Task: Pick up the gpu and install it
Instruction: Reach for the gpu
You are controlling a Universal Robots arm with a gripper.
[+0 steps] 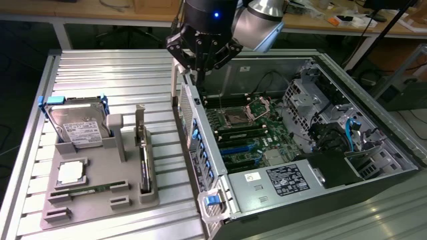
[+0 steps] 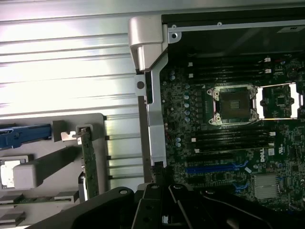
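While claw (image 1: 200, 75) hangs pressed together, pinching nothing, over computer case (image 1: 320, 205) wall, I see gpu (image 1: 141, 150) upright in gray tray (image 1: 100, 200), well apart from claw.

We see the parts tray (image 1: 100, 202) on the table (image 1: 107, 75) at the exterior view's left, w/ the open PC case (image 1: 373, 115) just beside it on the right. On the tray: hard drive (image 1: 80, 125) at the far end, CPU (image 1: 71, 172) mid, memory stick (image 1: 87, 191) nearest, gpu (image 1: 142, 155) upright along the case-side edge. The gripper (image 1: 199, 75) hangs over the case's tray-side wall.
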